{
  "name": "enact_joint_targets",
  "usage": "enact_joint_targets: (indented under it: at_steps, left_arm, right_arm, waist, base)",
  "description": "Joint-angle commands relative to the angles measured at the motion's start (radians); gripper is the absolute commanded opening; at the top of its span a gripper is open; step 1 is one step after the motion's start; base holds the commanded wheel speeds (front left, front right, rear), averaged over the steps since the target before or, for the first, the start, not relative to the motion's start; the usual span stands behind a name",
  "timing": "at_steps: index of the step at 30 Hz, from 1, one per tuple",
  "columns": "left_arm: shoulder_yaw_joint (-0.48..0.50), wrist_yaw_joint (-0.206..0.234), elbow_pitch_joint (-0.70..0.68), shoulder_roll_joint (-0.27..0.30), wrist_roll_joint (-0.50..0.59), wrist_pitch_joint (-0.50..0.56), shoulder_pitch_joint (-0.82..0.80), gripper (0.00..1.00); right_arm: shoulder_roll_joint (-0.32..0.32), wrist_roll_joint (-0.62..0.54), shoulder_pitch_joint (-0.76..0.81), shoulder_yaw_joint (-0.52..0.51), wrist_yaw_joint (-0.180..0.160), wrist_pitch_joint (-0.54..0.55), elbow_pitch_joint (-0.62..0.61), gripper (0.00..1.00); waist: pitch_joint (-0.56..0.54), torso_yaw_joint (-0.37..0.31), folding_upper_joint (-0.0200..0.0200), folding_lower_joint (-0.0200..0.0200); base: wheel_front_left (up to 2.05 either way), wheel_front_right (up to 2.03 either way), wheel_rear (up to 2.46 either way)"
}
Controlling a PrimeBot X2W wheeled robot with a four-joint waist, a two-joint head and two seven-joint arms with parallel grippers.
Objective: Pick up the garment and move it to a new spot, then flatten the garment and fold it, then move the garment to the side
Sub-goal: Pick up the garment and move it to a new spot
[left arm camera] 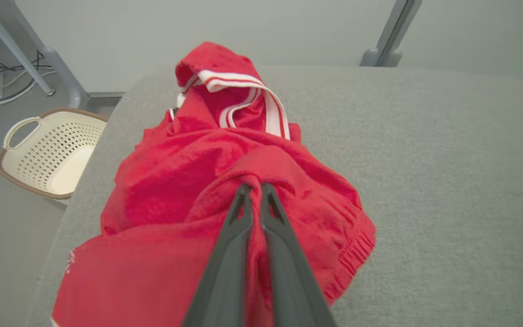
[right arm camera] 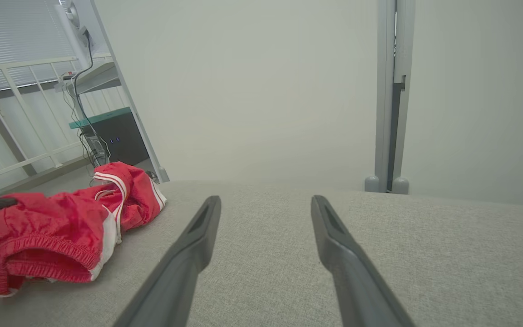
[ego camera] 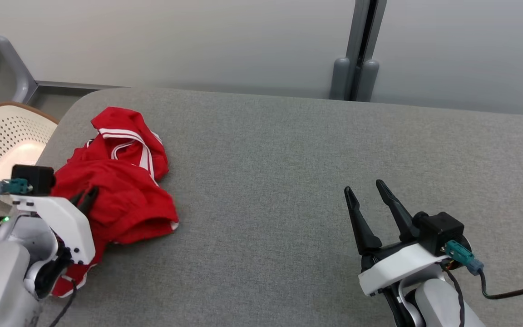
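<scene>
The garment (ego camera: 125, 190) is a crumpled red piece with white stripes, lying at the left end of the grey table (ego camera: 288, 159). My left gripper (ego camera: 86, 197) sits on its near side, shut on a pinched fold of the red cloth. The left wrist view shows both fingertips pressed together into the garment (left arm camera: 225, 163), with my left gripper (left arm camera: 253, 188) at the fold. My right gripper (ego camera: 365, 190) hovers over bare table at the lower right, open and holding nothing. In the right wrist view the garment (right arm camera: 52, 231) lies far left of my right gripper (right arm camera: 266, 204).
A cream perforated basket (ego camera: 2, 141) stands on the floor beyond the table's left edge, also seen as the basket (left arm camera: 48, 154) from the left wrist. A grey wall post (ego camera: 357, 54) rises behind the table. Bare grey table surface stretches between the garment and my right gripper.
</scene>
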Motion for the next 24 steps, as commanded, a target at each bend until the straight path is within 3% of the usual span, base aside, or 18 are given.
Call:
enact_joint_targets:
  at_steps: [1,5,13,19,24]
  left_arm:
    - [0.008,-0.001,-0.051,0.025,-0.011,-0.004,-0.011,0.0]
    - [0.023,0.017,-0.222,0.064,-0.011,0.026,-0.014,0.0]
    - [0.046,0.107,-0.579,0.091,-0.034,0.124,0.022,0.0]
    - [0.025,0.165,-0.729,0.027,-0.058,0.14,0.056,0.0]
    - [-0.009,0.187,-0.749,-0.033,-0.028,0.09,0.07,0.0]
  right_arm:
    - [-0.001,0.006,0.01,-0.003,0.0,-0.009,-0.001,1.0]
    - [0.0,0.011,0.021,-0.011,0.0,-0.013,-0.001,1.0]
    - [0.002,0.014,0.031,-0.033,0.0,-0.016,-0.008,1.0]
    - [-0.002,0.0,0.026,-0.044,0.0,-0.016,-0.015,1.0]
    - [-0.008,-0.005,0.016,-0.046,0.0,-0.016,-0.019,1.0]
  waist:
    - [-0.027,-0.015,0.0,0.0]
    - [-0.055,-0.055,0.0,0.0]
    - [-0.08,-0.182,0.0,0.0]
    - [-0.075,-0.292,0.0,0.0]
    - [-0.063,-0.364,0.0,0.0]
  base:
    - [0.0,0.0,0.0]
    - [0.0,0.0,0.0]
    - [0.0,0.0,0.0]
    - [0.0,0.0,0.0]
    - [0.0,0.0,0.0]
